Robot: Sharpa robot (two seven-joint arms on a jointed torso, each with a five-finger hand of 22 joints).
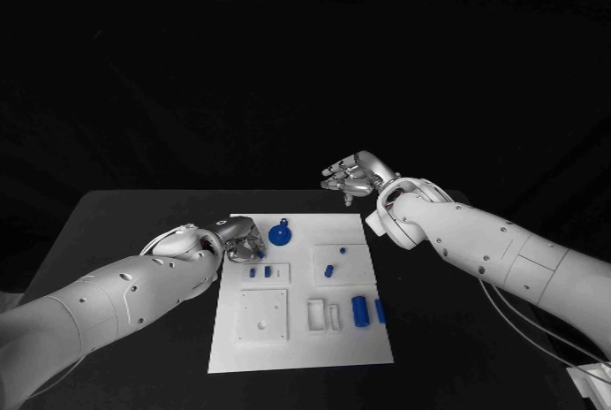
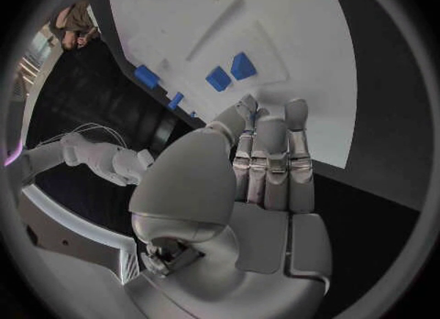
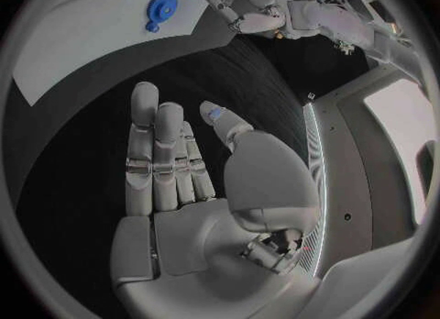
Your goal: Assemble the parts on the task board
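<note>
1. Black surface (image 1: 127, 224) carries the white task board (image 1: 300, 339), blue parts (image 1: 360, 309) lying on it.
2. Left hand (image 1: 239, 239) rests at the board's left edge, fingers (image 2: 271, 159) together, holding a small blue piece.
3. Right hand (image 1: 355, 175) hovers beyond the far edge, empty, fingers loosely apart.

- My left hand (image 1: 239, 239) covers the left edge of the white board (image 1: 300, 339), so I can't tell whether its fingertips touch the board there.
- In the left wrist view, my own thumb hides part of a small blue piece (image 2: 175, 100).
- The two tiny blue pieces (image 1: 260, 271) near that hand are shaped like blocks.
</note>
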